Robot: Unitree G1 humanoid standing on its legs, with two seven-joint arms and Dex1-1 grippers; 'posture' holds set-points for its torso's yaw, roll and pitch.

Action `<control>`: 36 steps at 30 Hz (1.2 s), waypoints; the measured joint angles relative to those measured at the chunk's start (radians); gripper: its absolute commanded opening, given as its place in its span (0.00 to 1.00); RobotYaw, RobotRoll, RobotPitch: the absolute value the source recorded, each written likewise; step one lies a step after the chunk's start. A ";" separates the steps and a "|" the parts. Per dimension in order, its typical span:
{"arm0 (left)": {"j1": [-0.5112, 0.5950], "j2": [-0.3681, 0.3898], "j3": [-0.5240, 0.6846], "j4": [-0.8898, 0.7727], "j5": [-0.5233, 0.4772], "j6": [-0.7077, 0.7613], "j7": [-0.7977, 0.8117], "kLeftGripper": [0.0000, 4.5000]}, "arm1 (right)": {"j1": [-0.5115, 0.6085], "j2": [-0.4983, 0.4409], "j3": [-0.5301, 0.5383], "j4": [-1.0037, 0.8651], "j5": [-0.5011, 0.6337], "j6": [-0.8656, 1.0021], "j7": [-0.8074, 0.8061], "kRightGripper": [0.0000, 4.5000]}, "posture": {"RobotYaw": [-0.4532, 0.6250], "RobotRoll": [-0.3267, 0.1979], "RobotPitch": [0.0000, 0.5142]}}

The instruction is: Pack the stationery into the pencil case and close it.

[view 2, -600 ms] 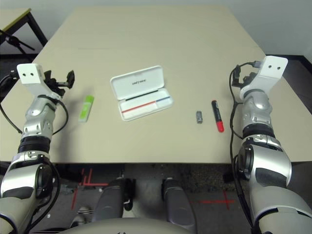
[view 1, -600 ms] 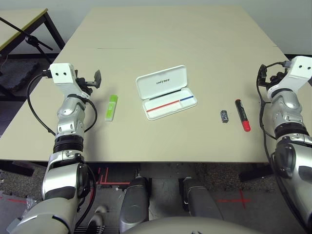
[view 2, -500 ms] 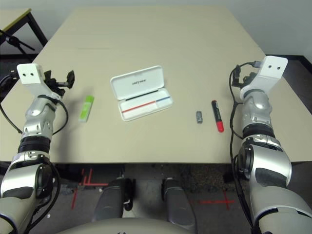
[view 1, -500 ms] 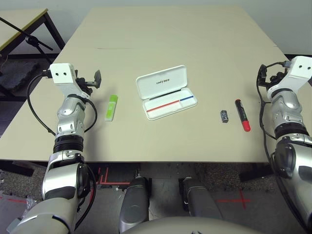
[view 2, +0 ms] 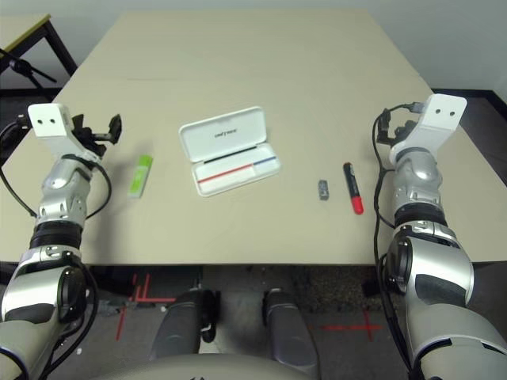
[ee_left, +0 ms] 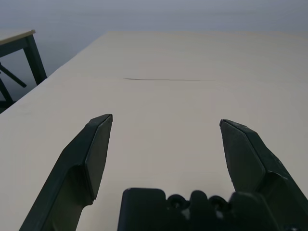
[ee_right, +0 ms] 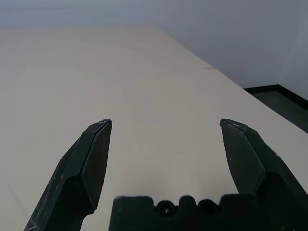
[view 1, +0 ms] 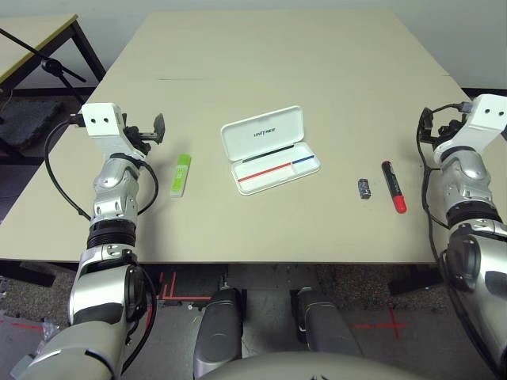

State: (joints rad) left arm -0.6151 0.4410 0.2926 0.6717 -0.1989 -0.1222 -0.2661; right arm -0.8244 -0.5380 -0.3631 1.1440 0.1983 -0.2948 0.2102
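Observation:
The white pencil case [view 1: 269,150] lies open at the table's middle, its lid with black lettering tilted back and a red-and-blue stripe on its tray. Left of it a lime-green highlighter [view 1: 181,175] rests flat. To the right lie a small dark grey block [view 1: 364,188] and a black marker with a red cap [view 1: 394,187]. My left gripper [view 1: 156,129] hovers open beyond the highlighter, holding nothing. My right gripper [view 1: 430,124] stands open past the marker, near the table's right edge. Both wrist views show wide-spread fingers [ee_left: 96,144] [ee_right: 94,149] over bare tabletop.
A second table [view 1: 36,28] and a black stand [view 1: 49,63] are off the far left corner. The beige table [view 1: 277,55] stretches far back, with a thin seam line across it. Its front edge runs just below the items.

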 measured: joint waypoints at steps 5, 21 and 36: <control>0.051 0.027 -0.025 -0.165 -0.033 0.075 -0.122 1.00 | -0.004 -0.011 0.010 -0.005 0.007 0.049 0.157 0.99 | 0.40 0.62 0.21; 0.337 0.264 -0.194 -0.933 -0.361 0.693 -0.612 1.00 | 0.014 -0.147 0.231 -0.200 -0.032 0.199 0.846 0.99 | 0.41 0.62 0.20; 0.243 0.272 -0.425 -0.966 -0.273 0.788 -0.631 1.00 | 0.127 -0.199 0.339 -0.491 -0.028 0.433 1.148 0.99 | 0.40 0.62 0.19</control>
State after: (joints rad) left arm -0.3724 0.7129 -0.1329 -0.2938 -0.4714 0.6655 -0.8966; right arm -0.6975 -0.7370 -0.0245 0.6532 0.1701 0.1382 1.3577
